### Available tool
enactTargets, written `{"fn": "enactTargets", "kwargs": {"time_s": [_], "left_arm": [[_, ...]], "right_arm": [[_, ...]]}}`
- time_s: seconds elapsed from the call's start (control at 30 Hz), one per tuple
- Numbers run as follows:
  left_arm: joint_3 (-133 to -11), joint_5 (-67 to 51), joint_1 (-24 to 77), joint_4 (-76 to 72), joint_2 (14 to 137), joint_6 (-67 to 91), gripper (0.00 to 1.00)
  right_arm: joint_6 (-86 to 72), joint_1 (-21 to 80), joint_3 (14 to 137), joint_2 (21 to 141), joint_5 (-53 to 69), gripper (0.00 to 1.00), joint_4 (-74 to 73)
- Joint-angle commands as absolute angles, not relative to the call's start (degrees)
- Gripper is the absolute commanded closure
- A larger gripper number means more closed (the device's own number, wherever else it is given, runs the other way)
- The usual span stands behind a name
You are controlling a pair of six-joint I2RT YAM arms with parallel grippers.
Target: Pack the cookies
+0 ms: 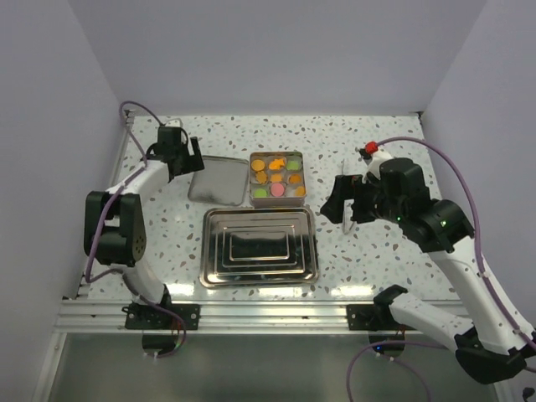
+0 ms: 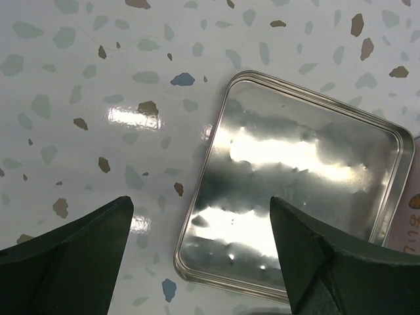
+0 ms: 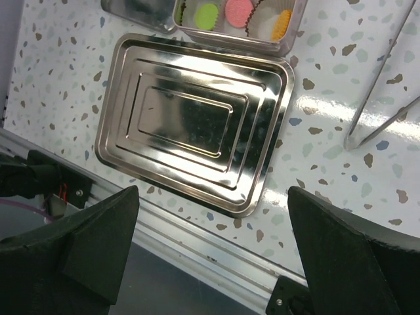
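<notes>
Top external view: the cookies (image 1: 277, 177) sit in paper cups inside a square tin (image 1: 278, 203) at mid-table, just beyond the large tray's (image 1: 260, 280) far rim. The left gripper (image 2: 200, 205) hangs spread wide and empty over the flat lid's (image 2: 295, 164) left edge. The right gripper (image 3: 213, 191), jaws wide and holding nothing, hovers high by the tongs, off to the tray's right. Tongs (image 3: 384, 105) lie on bare table to the tray's right.

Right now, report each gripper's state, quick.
Left gripper: open, holding nothing.
Right gripper: open, holding nothing.
</notes>
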State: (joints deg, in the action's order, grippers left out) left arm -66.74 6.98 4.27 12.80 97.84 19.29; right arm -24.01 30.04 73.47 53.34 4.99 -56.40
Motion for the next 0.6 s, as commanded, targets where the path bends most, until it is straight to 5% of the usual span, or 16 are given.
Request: {"fn": "enactTargets", "kwargs": {"time_s": [0.0,0.57], "left_arm": [[-71.8,5.7,3.7,11.6,103.1,16.4,0.11],[-78.0,6.6,3.7,17.4,116.4,15.3,0.62]], "right_arm": [[-25.3,30.1,76.1,54.5,2.6,0.01,-57.3],[-23.6,30.1,78.4,59.9,0.4,0.01,-57.7]]}}
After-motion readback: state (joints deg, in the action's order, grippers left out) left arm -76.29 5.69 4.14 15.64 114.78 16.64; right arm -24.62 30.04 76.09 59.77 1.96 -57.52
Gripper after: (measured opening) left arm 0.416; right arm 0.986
